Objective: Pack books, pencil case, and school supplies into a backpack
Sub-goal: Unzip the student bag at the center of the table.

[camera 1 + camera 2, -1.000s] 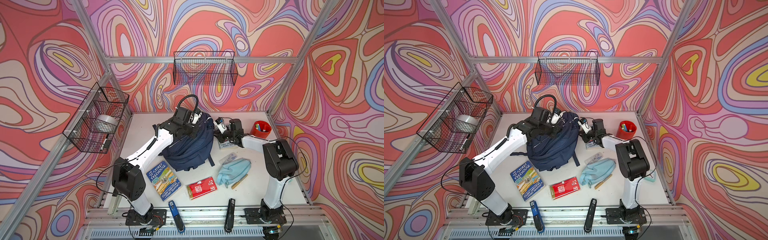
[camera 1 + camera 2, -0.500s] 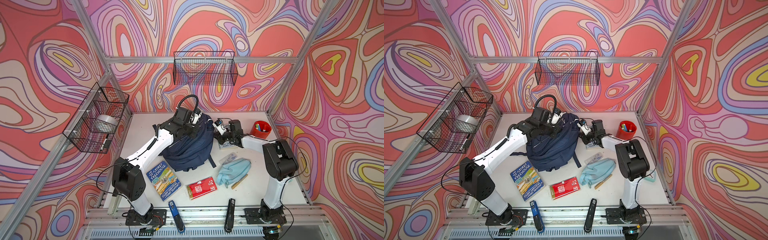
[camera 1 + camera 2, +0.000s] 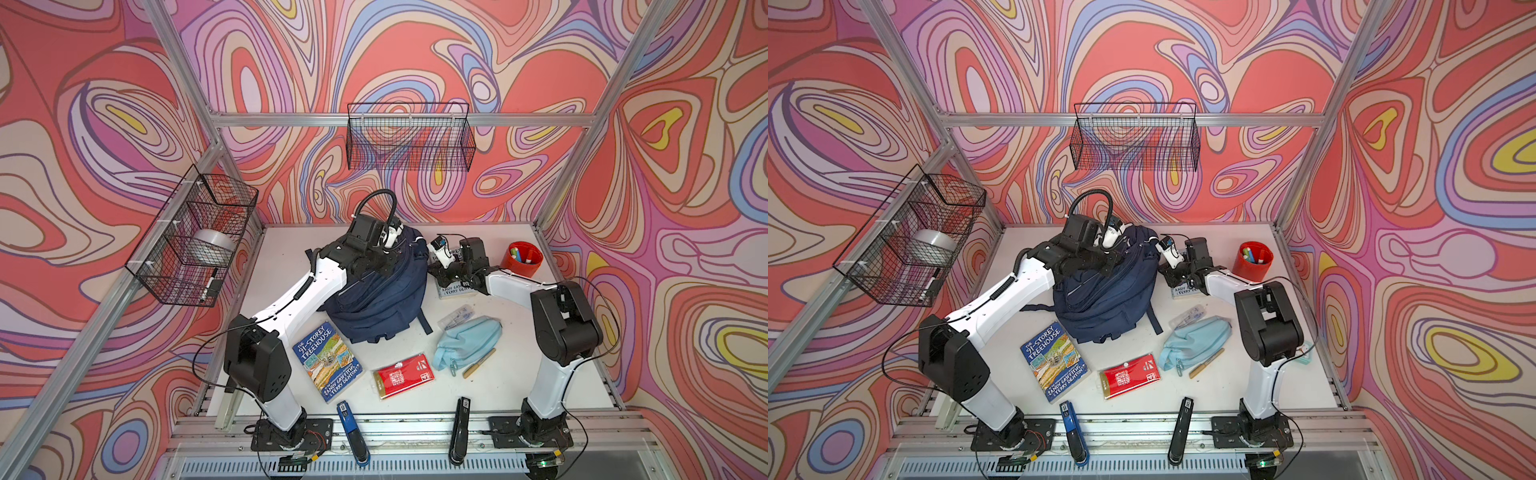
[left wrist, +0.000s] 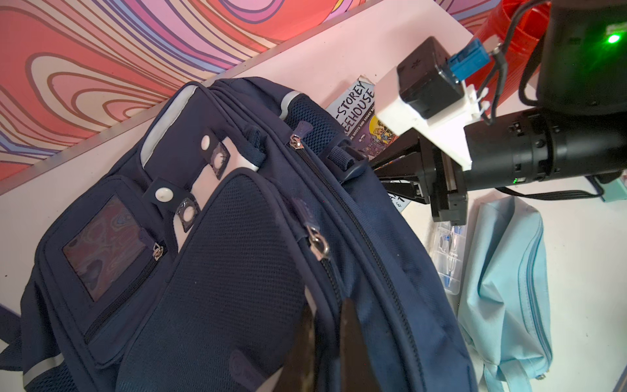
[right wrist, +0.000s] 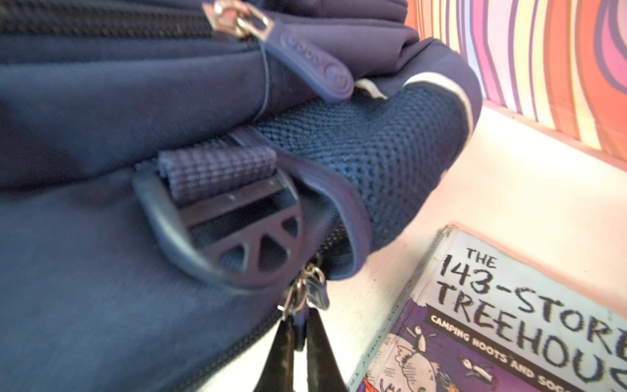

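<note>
In both top views the right arm covered most of the grey-purple book, leaving only its near edge with the authors' names. The right wrist view cut the book off at the frame edge. From above, the left gripper was hidden behind its own wrist, and its dark fingers ran out of the left wrist view. The backpack showed clearly in the right wrist view, and one of its zipper pulls sat between the right gripper fingers. The clear packet's contents were too small to make out.

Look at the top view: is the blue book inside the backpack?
No, the blue book lies flat on the table, cover up, outside the backpack.
</note>
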Motion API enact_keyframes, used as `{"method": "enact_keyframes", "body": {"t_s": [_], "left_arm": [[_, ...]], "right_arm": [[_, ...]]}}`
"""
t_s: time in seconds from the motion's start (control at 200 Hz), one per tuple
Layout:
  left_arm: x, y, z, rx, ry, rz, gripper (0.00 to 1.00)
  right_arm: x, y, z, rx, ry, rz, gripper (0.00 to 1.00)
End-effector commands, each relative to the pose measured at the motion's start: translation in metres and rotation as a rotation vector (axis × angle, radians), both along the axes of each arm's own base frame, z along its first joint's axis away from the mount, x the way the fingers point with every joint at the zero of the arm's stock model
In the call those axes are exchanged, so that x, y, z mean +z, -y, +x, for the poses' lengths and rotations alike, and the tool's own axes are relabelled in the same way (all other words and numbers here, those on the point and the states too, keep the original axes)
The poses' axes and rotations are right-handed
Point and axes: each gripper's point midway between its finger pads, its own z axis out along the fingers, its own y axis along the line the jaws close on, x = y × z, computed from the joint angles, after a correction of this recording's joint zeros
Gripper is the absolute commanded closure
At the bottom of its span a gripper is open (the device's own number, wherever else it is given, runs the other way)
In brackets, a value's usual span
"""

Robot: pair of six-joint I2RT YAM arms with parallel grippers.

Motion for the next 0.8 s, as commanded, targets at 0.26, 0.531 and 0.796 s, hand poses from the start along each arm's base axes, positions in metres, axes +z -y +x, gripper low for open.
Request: {"method": "enact_keyframes", "body": {"t_s": [0.26, 0.531, 0.796], "left_arm": [[0.023, 0.004, 0.021, 0.055, 0.089, -0.045, 1.0], [0.001, 0.005, 0.032, 0.092, 0.041, -0.022, 1.0], [-0.003, 0.007, 0.042, 0.149, 0.014, -0.051, 1.0]], "right_arm": [[0.016, -0.007, -0.024, 0.037, -0.041, 0.03, 1.0], [0.025, -0.008, -0.053, 0.035, -0.073, 0.056, 1.0], [0.035, -0.025, -0.083, 0.047, -0.109, 0.104, 1.0]]}}
